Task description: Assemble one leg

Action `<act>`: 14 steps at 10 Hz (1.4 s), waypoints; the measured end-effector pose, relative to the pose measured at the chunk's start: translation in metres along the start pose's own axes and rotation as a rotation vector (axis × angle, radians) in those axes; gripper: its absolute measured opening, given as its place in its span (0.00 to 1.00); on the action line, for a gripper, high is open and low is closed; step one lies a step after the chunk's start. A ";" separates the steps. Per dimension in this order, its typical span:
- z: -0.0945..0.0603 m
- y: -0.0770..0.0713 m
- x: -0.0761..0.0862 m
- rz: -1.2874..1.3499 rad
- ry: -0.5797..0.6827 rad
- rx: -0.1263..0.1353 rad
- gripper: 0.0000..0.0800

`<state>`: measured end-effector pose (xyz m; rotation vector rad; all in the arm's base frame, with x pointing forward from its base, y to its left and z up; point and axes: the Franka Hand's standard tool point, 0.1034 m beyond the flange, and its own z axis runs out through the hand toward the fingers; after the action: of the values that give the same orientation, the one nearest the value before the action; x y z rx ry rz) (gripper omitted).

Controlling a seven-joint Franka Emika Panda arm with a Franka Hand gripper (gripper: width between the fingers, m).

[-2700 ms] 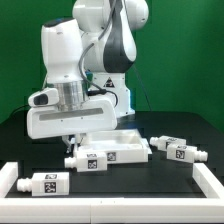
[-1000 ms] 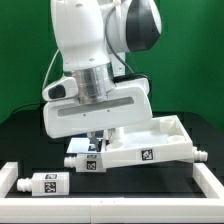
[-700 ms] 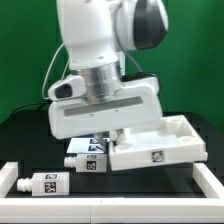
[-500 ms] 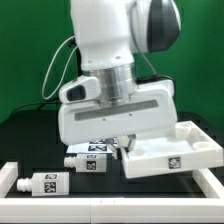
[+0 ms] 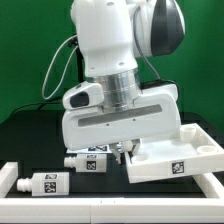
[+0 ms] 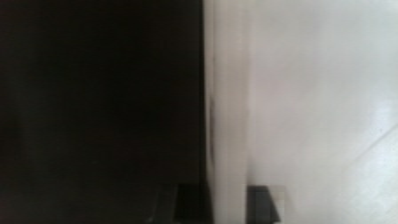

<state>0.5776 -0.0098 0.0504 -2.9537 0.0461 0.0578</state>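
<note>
My gripper (image 5: 128,150) is shut on the rim of a white tray-shaped tabletop (image 5: 178,160) and holds it tilted above the black table at the exterior view's right. Two white legs with marker tags lie on the table: one (image 5: 88,160) just left of the gripper, one (image 5: 40,184) nearer the front left. In the blurred wrist view the two dark fingertips (image 6: 199,200) straddle the edge of the white tabletop (image 6: 311,110), with the gripper (image 6: 231,200) on that edge. Any other legs are hidden behind the tabletop and arm.
A white border rail (image 5: 10,175) runs along the table's front and left side. The arm's big white wrist body (image 5: 120,115) blocks the middle of the scene. A green backdrop stands behind.
The arm has lifted the tabletop off the table and carried it toward the exterior view's right and nearer the camera. The legs at the right are now hidden behind it.
</note>
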 end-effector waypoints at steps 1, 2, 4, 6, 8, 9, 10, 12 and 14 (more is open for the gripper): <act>0.003 0.008 0.008 0.035 0.000 0.000 0.07; 0.008 0.016 0.014 0.059 0.000 -0.003 0.07; 0.016 0.024 0.017 0.063 0.000 -0.006 0.07; 0.017 0.023 0.016 0.061 -0.002 -0.005 0.07; 0.020 0.022 0.015 0.058 -0.003 -0.007 0.07; 0.028 0.017 0.016 0.050 0.009 -0.015 0.07; 0.035 0.020 0.017 0.058 0.005 -0.012 0.07; 0.037 0.016 0.020 0.077 0.009 -0.014 0.07; 0.040 -0.001 0.022 0.060 0.022 -0.018 0.07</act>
<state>0.5978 -0.0016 0.0106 -2.9708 0.1377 0.0340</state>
